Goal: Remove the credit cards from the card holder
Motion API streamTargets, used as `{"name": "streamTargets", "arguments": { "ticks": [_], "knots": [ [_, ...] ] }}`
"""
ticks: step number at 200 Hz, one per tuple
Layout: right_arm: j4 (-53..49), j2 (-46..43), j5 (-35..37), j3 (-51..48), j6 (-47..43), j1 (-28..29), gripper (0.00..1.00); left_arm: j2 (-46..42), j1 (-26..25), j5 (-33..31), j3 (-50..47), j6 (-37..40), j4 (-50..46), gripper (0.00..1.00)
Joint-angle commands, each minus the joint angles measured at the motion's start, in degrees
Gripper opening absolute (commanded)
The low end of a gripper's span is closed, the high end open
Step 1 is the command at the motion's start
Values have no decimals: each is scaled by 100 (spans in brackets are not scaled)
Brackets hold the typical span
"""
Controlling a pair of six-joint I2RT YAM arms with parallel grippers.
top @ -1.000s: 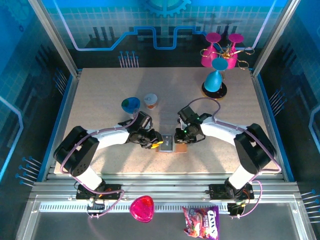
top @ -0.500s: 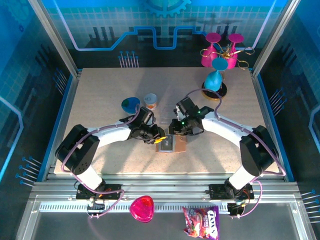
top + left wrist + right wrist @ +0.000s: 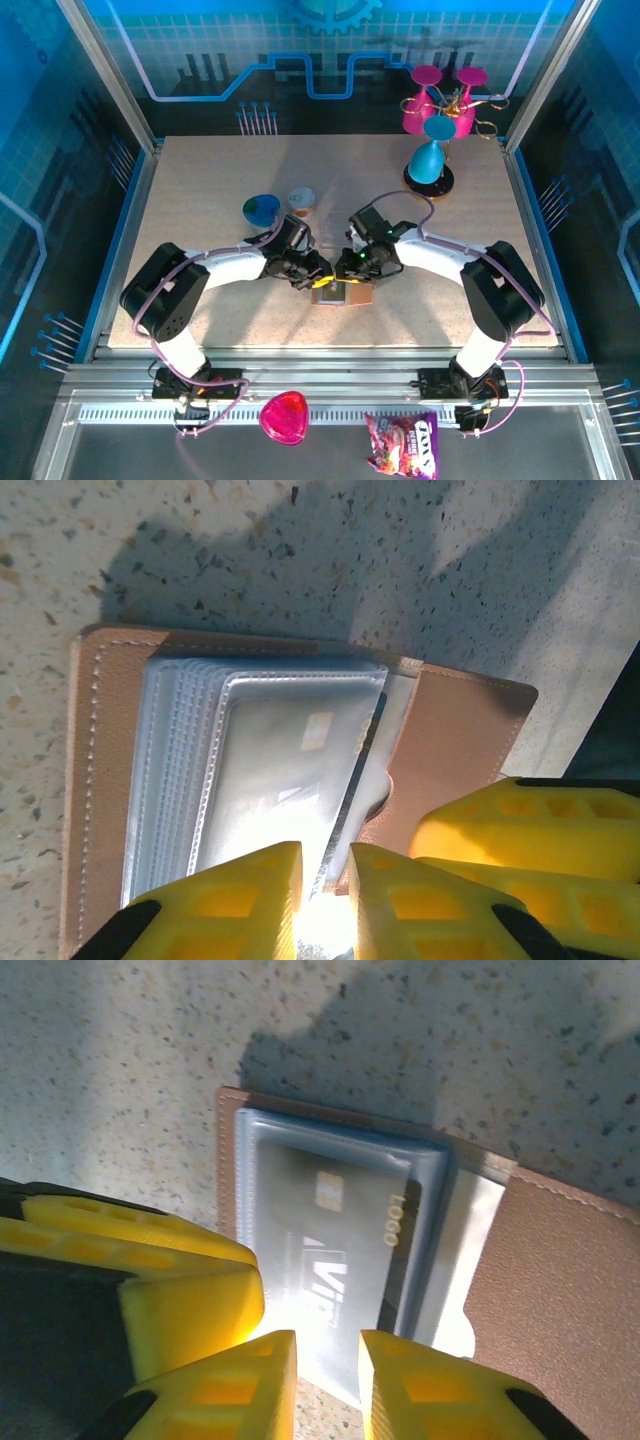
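Note:
The card holder [image 3: 345,293] lies open on the table between both arms, tan leather [image 3: 105,780] around a stack of clear sleeves. One sleeve holds a dark credit card [image 3: 340,1240] with a pale chip and pale lettering, seen also as a glare-washed card [image 3: 280,770]. My left gripper [image 3: 315,281] stands at the holder's left side, its jaws a narrow gap apart [image 3: 325,855], with a raised sleeve's edge running into the gap. My right gripper [image 3: 350,275] hangs over the card's sleeve, jaws slightly apart [image 3: 328,1345]. Both grippers' yellow fingers [image 3: 520,820] [image 3: 150,1250] nearly touch.
A blue-green bowl [image 3: 262,209] and a small cup [image 3: 301,201] stand just behind the left gripper. A blue goblet [image 3: 428,160] and pink goblets [image 3: 440,100] are at the back right. A pink dish [image 3: 285,417] and a candy bag [image 3: 402,443] lie on the front rail.
Both grippers have drawn closer together over the card holder. The right wrist swung left and now hangs above the sleeves. The left jaws have narrowed.

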Motion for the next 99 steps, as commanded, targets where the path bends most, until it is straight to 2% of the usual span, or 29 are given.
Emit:
{"name": "streamTargets", "arguments": {
  "ticks": [1,30,99],
  "knots": [
    [-30,41,102,-119,48,83,23,172,9,250,122,-130,152,19],
    [228,54,-59,-276,123,75,18,214,8,228,95,-125,182,18],
    [752,160,-347,-504,293,49,19,237,17,24,-69,11,-18,18]
  ]
}}
